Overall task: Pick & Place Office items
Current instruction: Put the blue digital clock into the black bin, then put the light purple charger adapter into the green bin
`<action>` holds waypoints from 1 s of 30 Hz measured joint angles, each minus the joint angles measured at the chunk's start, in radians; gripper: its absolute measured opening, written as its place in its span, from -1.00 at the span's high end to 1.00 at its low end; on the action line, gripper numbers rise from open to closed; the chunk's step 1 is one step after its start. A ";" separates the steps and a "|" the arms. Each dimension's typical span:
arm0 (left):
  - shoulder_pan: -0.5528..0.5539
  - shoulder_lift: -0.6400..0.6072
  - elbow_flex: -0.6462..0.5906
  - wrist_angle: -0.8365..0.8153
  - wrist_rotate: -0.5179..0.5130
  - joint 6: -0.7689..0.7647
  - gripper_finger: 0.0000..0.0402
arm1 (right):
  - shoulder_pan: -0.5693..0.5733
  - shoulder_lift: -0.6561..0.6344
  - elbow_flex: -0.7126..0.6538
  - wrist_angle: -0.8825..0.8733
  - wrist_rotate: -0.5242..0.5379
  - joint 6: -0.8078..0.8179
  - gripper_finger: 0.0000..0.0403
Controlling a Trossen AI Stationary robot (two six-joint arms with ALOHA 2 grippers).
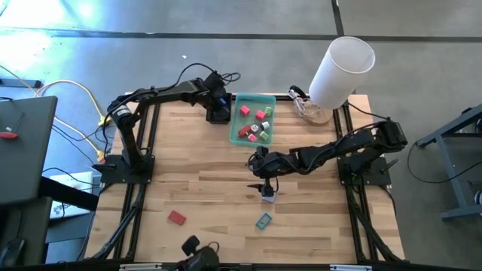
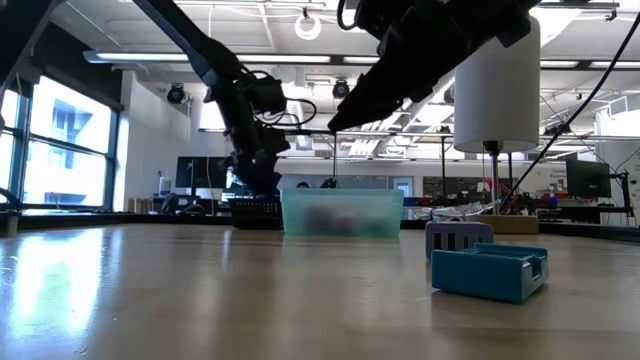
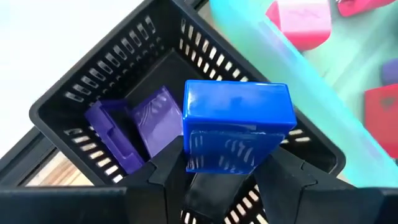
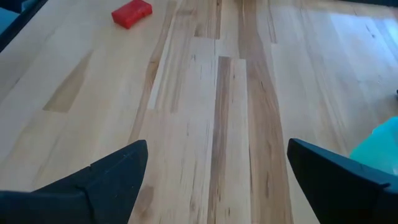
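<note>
My left gripper (image 3: 230,171) is shut on a blue block (image 3: 239,124) over the small black tray (image 3: 81,93), which holds a purple piece (image 3: 134,127). The black tray (image 1: 219,114) stands against the left side of the translucent green tray (image 1: 254,120), in which several red, pink and white pieces lie. My right gripper (image 1: 263,183) hangs open over the table's middle, just beyond a small purple piece (image 1: 268,196). A teal piece (image 1: 263,220) and a red block (image 1: 177,217) lie flat on the wood nearer the front edge. My left gripper pinches the blue block by its near end (image 3: 230,158), one finger (image 3: 165,177) on each of two opposite sides. The fingers slant down from above. The block juts out beyond the fingertips over the inside of the black tray; whether it touches the tray, I cannot tell.
A big white cylinder (image 1: 343,69) stands at the table's far right corner beside a clear object (image 1: 310,111). Mostly bare wood lies between the trays and the front edge. In the right wrist view the red block (image 4: 132,14) is far ahead and the green tray's corner is at the side.
</note>
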 joint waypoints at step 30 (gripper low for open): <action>-0.167 -0.194 0.030 -0.034 -0.182 0.178 -0.16 | 0.000 0.001 0.000 -0.003 -0.001 0.026 -0.86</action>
